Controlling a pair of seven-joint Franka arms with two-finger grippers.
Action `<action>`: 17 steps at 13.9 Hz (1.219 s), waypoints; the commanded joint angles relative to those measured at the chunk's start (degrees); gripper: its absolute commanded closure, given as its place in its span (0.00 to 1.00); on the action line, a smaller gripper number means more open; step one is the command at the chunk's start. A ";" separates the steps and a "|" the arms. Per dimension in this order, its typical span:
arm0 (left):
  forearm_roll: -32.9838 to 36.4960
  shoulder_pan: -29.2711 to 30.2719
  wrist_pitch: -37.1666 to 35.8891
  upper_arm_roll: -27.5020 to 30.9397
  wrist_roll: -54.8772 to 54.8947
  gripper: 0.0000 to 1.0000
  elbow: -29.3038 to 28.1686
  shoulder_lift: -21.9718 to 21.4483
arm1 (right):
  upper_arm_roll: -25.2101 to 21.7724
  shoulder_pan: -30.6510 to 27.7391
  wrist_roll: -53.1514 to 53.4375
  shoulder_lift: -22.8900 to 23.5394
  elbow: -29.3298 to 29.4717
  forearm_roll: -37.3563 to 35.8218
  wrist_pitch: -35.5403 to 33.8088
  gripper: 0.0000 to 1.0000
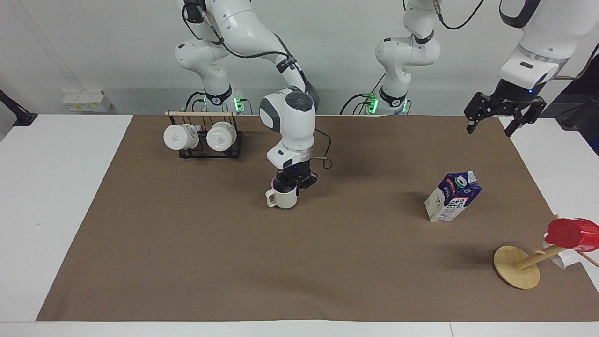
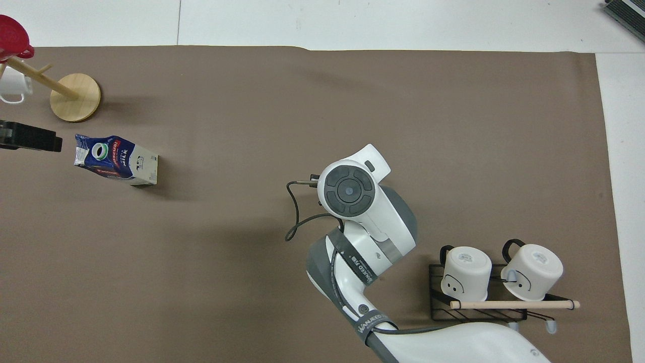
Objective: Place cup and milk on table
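— Brown paper [image 1: 187, 262] covers most of the white table [image 1: 56, 187]. What stands closest to the robots?

— A black wire rack [image 1: 209, 150] with two white mugs [image 1: 180, 136] hung on their sides, toward the right arm's end. The left gripper [image 1: 500, 117] hangs in the air over the paper's edge at the other end, fingers spread wide, holding nothing.

— And the cup?

— The cup [image 1: 283, 198] sits upright on the paper near the middle, farther from the robots than the rack. The right gripper [image 1: 295, 180] is at its rim, pointing down; whether the fingers pinch the rim or have parted, I cannot tell.

— The milk?

— The milk [image 1: 452, 196] rests on the paper toward the left arm's end, upright. Farther out again, a wooden mug tree [image 1: 516, 267] carries a red cup [image 1: 572, 233].
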 commanded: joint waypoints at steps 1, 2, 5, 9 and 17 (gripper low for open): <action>-0.57 0.51 8.50 -0.04 0.85 0.00 -6.44 0.19 | -0.04 0.22 1.27 0.60 0.05 -1.26 1.09 1.00; -0.57 0.68 10.97 -0.04 0.85 0.00 -8.03 0.97 | -0.04 0.13 1.27 0.69 -0.03 -1.26 1.18 1.00; -0.57 0.86 12.83 -0.04 0.94 0.00 -8.49 3.69 | -0.04 0.13 1.27 0.69 -0.12 -0.56 1.62 0.94; -0.40 0.86 20.20 -0.04 1.03 0.00 -14.27 5.20 | 0.05 0.13 1.35 0.69 -0.21 -0.21 1.62 0.94; -0.13 1.12 23.12 0.14 0.94 0.03 -18.07 6.96 | 0.05 -0.83 0.31 -3.78 0.06 0.06 -2.41 0.00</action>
